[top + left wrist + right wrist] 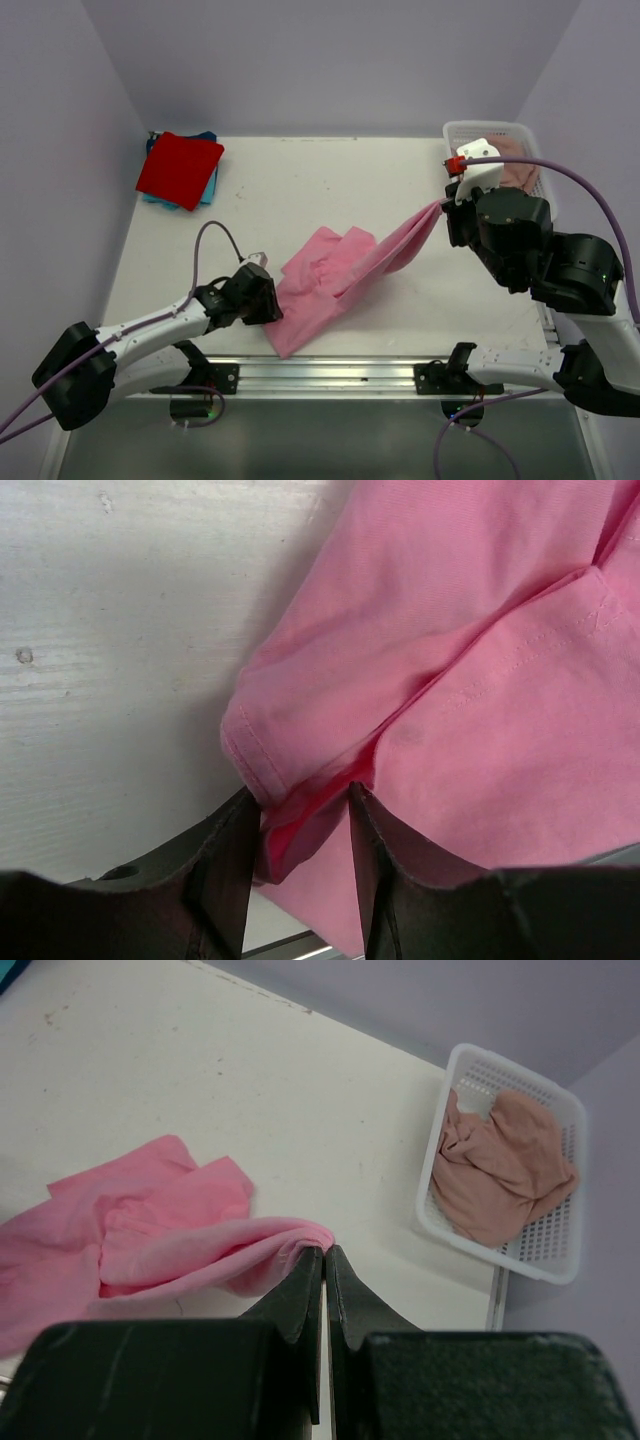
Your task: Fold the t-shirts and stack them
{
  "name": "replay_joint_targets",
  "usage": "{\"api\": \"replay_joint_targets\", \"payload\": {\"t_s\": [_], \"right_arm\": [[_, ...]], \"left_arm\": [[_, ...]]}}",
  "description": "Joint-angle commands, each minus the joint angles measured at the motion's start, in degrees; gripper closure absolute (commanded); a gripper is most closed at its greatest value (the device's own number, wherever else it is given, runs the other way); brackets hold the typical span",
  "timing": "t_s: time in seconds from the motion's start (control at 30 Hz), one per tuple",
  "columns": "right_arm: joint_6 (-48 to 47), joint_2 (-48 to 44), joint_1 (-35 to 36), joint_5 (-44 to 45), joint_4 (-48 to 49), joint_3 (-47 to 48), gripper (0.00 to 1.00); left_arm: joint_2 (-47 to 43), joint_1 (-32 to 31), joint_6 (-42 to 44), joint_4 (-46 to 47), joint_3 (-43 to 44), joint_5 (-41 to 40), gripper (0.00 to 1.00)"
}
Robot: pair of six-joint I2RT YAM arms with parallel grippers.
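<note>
pink shirt [330, 275]: crumpled mid table [300, 180], one end strung up to the right.
right pincer [323, 1252]: clamped shut on that end.
left pincer [300, 792]: astride the near-left hem, cloth between its jaws; can't tell if it bites.
risk: if you pull right without a left hold, the hem slips out and the whole shirt drags instead of spreading.
basket [545, 1247]: far right, dusty-pink shirt [500, 1165] bunched inside.
stack: red shirt [180, 168] on teal shirt [207, 190], far-left corner.

Table [300, 190]: white, matte, scuffed, a few dark specks. Lying on it before me: bright pink t-shirt [320, 275], crumpled, centre toward the near edge, its right end raised off the surface. Far left corner: folded red t-shirt [180, 168] atop teal-blue t-shirt [209, 188]. Far right corner: white mesh basket [490, 126].
</note>
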Motion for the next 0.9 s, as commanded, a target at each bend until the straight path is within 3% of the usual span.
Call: {"api": "replay_joint_targets", "payload": {"t_s": [0.0,0.03,0.13,0.17,0.23,0.3,0.33,0.37,0.43,0.53,0.63,0.87], "right_arm": [[-0.43,-0.26,-0.01,0.77,2.05,-0.01,1.00],[-0.34,-0.26,-0.01,0.86,2.05,-0.10,1.00],[-0.43,-0.26,-0.01,1.21,2.05,-0.10,1.00],[-0.51,-0.17,-0.01,1.30,2.05,-0.10,1.00],[-0.43,0.00,-0.01,1.21,2.05,-0.01,1.00],[-0.51,0.00,-0.01,1.39,2.05,0.08,1.00],[-0.43,0.09,-0.01,1.30,1.96,0.16,1.00],[-0.51,0.09,-0.01,1.21,1.96,0.25,1.00],[-0.43,0.09,-0.01,1.21,1.96,0.34,1.00],[-0.43,0.09,-0.01,1.30,1.96,0.43,1.00],[-0.34,0.09,-0.01,1.12,1.96,0.43,1.00],[-0.43,0.18,-0.01,0.95,2.22,0.25,1.00]], "left_arm": [[1.03,-0.46,0.59,1.83,-0.94,0.50,0.55],[1.03,-0.55,0.68,1.91,-0.94,0.67,0.56],[0.77,-0.55,0.86,1.65,-0.68,1.03,0.71],[0.60,-0.55,0.86,1.13,-0.68,0.94,0.84],[0.24,-0.55,0.95,0.43,-0.33,1.03,1.00],[-0.28,-0.64,0.95,-1.16,0.20,1.46,1.00],[-0.46,-0.72,0.95,-1.77,0.46,1.64,0.98],[-0.81,-1.07,0.86,-3.08,0.64,1.73,0.88],[-1.95,-1.34,0.59,-4.32,1.17,1.73,0.80],[-3.09,-1.60,0.59,-6.08,1.00,1.99,0.60],[-4.23,-1.60,0.51,-7.84,1.17,2.43,0.50],[-6.18,-1.60,0.77,-8.37,1.08,2.79,0.46]]}}
